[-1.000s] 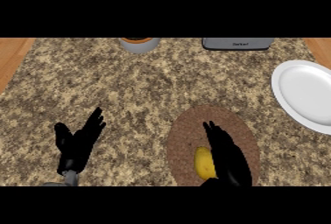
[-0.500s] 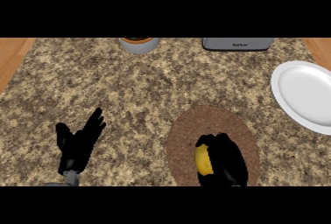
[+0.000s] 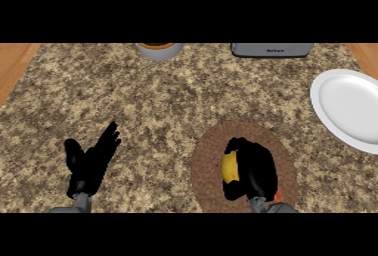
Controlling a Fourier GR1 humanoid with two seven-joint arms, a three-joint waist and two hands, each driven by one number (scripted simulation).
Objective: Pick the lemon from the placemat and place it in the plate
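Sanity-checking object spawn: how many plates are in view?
1. The white plate lies at the counter's right edge, partly cut off by the frame, beyond the round placemat where the right hand curls round the lemon. None seem hidden.

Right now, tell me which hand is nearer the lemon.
Right. The right hand is curled round the lemon on the placemat; the left hand rests open far to its left.

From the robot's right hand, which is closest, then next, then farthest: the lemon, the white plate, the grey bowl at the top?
From the right hand:
1. Lemon, inside its curled fingers, on the placemat.
2. White plate, up at the right edge.
3. Grey bowl, top edge, left of centre.
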